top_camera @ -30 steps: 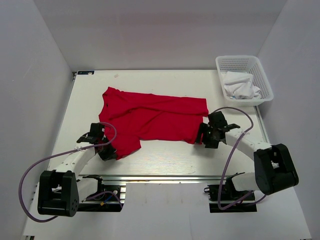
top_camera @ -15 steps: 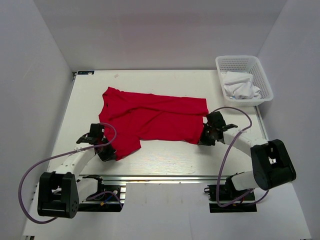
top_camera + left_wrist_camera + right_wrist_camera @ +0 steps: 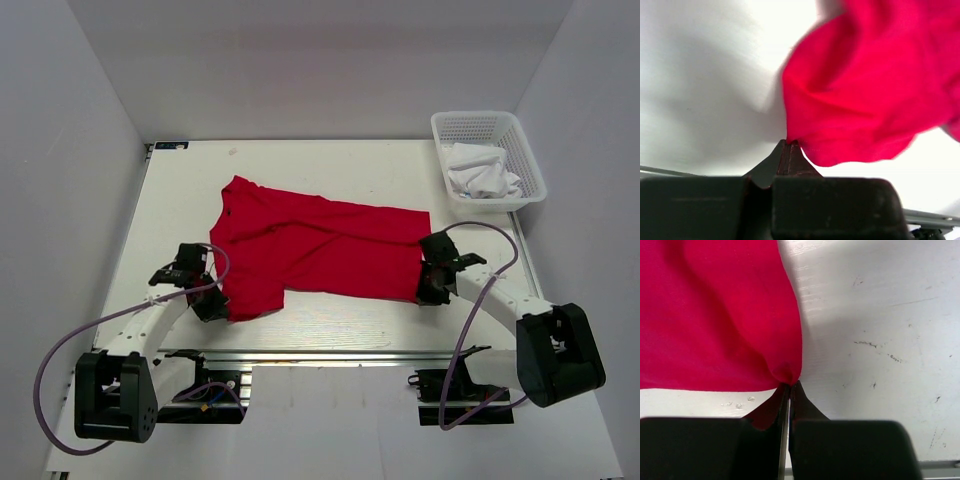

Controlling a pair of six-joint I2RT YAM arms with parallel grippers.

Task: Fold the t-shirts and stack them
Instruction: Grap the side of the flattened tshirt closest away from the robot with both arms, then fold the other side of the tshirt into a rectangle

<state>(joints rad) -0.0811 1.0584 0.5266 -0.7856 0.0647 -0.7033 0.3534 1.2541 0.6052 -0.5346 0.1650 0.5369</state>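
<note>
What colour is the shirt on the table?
Plain bright red; the t-shirt shows best in the top view.

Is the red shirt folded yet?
Not yet: the shirt lies only partly folded across the table.

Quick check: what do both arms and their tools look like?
The left arm and right arm have white links and bulky black joint housings. The left tool and right tool are black with tapered fingers. A lilac cable loops along each arm.
</note>
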